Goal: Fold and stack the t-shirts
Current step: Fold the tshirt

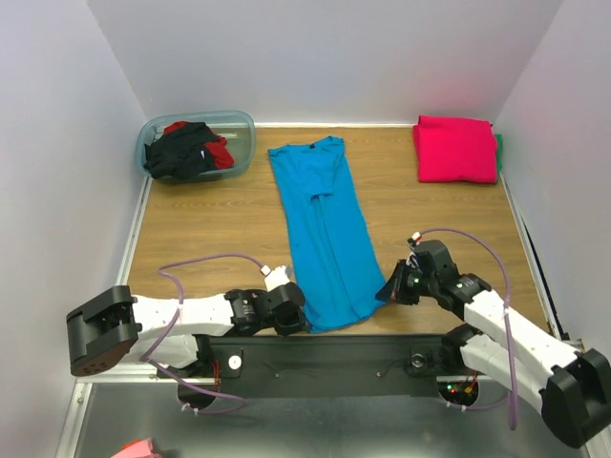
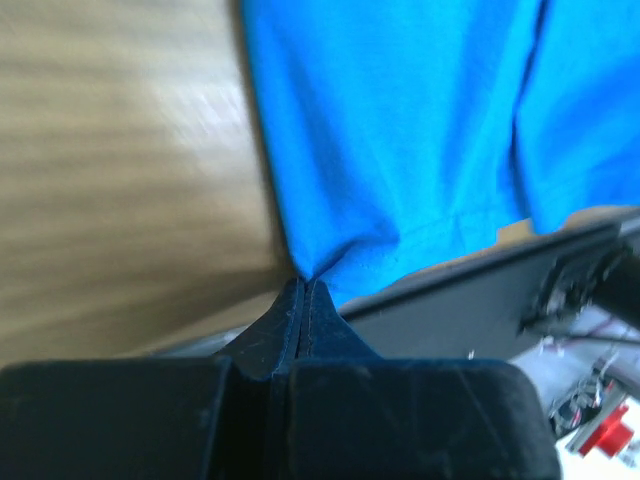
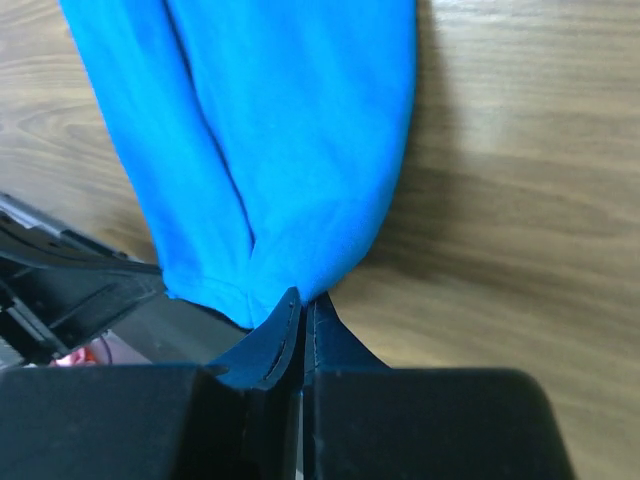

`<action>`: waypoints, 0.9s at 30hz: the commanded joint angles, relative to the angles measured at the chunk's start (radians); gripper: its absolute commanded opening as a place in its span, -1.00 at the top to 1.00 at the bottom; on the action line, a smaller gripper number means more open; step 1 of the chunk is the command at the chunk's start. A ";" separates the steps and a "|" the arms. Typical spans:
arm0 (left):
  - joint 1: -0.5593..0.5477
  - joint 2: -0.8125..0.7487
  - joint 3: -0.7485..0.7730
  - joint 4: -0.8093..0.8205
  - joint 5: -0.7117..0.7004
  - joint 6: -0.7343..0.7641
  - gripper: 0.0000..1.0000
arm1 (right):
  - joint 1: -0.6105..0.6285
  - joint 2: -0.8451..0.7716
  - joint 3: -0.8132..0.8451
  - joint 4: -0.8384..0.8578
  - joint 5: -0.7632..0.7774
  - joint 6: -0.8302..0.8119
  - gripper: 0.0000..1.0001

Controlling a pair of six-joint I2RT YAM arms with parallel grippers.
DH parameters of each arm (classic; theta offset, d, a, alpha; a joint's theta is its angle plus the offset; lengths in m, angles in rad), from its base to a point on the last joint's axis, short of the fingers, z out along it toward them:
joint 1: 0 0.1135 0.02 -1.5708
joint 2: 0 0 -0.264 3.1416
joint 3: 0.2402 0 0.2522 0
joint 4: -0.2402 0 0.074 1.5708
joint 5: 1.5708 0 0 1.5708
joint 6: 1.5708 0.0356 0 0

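Showing the task partway through, as I read it from my remote station. One magenta t-shirt (image 1: 455, 149) lies folded into a neat rectangle at the far right corner of the bench (image 1: 210, 229). A sliver of green cloth (image 1: 497, 151) shows at its right side, and I cannot tell whether that is another folded shirt. The turquoise t-shirt (image 1: 320, 229) lies flat down the middle of the bench, collar toward the far edge and hem at the near edge, its sides folded inward so that it forms a long narrow strip. The left fingers (image 2: 288, 312) are pressed together on the near left corner of the hem, and the right fingers (image 3: 285, 328) are pinched shut on the near right corner. Both wrist views show the cloth gathered into a small peak at the tips. I judge the step in hand to be the crosswise fold, carrying the hem toward the collar. Left to do on this shirt: that fold, perhaps a second one, then placing it on the magenta one. A black t-shirt (image 1: 181, 153) and a red t-shirt (image 1: 221, 156) lie crumpled in the tub (image 1: 246, 129) at the far left corner, unfolded, so I count at least two whole shirts outstanding.
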 commanded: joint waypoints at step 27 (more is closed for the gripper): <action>0.456 0.123 0.457 -0.133 -0.074 0.425 1.00 | 0.007 0.535 0.761 -0.039 0.483 -0.120 0.99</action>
